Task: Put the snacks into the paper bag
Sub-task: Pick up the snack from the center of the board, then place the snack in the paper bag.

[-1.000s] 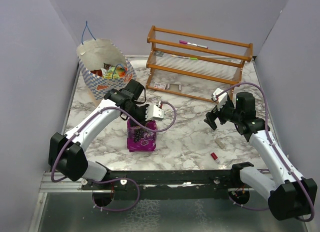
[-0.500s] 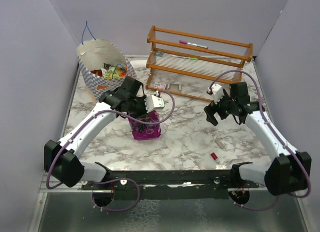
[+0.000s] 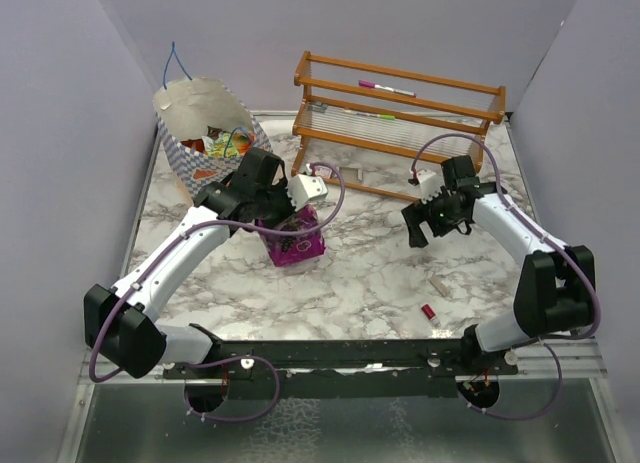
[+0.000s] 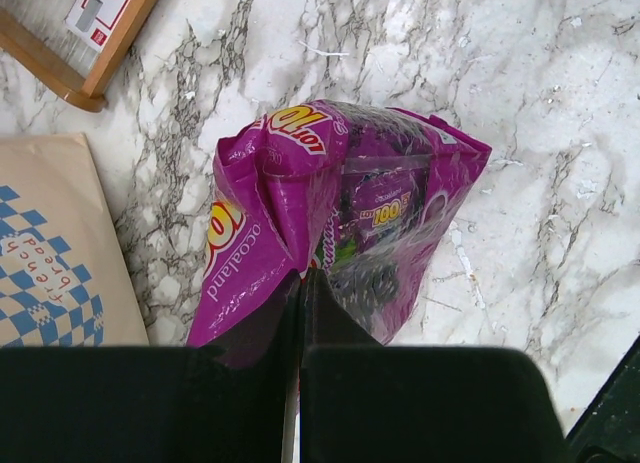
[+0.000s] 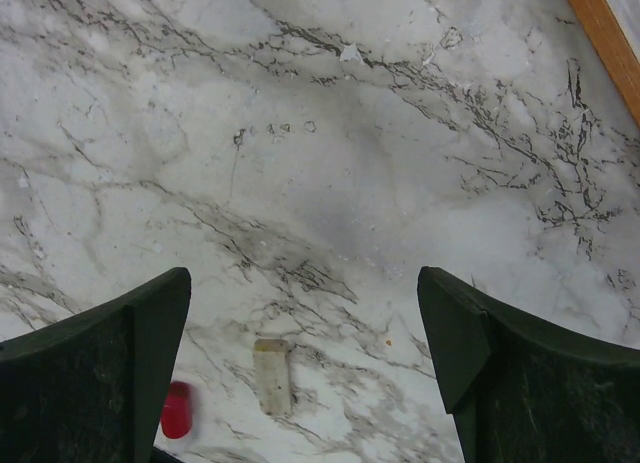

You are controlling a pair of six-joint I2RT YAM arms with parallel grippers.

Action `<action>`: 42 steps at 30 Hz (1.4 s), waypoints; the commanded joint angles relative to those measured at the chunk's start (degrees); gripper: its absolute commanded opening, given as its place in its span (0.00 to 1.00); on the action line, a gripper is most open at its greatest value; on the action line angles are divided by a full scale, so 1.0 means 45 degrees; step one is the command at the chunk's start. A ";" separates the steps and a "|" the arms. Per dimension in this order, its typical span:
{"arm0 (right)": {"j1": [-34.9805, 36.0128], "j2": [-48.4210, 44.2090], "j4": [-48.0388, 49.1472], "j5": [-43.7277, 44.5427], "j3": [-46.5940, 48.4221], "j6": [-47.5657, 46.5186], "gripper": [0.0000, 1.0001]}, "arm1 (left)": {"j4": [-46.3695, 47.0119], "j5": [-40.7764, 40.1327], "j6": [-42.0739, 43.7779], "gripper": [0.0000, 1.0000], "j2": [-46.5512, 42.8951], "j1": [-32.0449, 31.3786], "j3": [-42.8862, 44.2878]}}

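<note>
– What did the wrist views add to the top view?
– The left one showed the left fingers closed, pinching the purple packet by its edge. The right one showed a beige stick and a red cylinder on the counter.
– And the paper bag?
– It stood open at the far left, with colourful packets inside. The purple packet was just to its near right.
– The right fingers?
– They were wide open, holding nothing, near the wooden rack.

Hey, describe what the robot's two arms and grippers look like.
The left arm and right arm have white shells with black joints. A thin purple cable loops along each. The left gripper and right gripper have matte black, blunt fingers.
</note>
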 commanded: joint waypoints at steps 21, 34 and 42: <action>0.0149 -0.2414 0.4099 0.0187 -0.2414 0.0360 0.95 | 0.0430 -0.1481 -0.1073 0.00 -0.0235 -0.0060 0.4077; 0.0131 -0.4964 0.4609 0.0086 -0.3361 -0.0152 0.96 | 0.0987 -0.2863 -0.1723 0.00 0.1757 -0.0046 0.9470; 0.0130 -0.5012 0.4511 -0.0081 -0.3447 -0.0269 0.96 | 0.1901 -0.4812 -0.1212 0.00 0.3818 0.0205 1.3098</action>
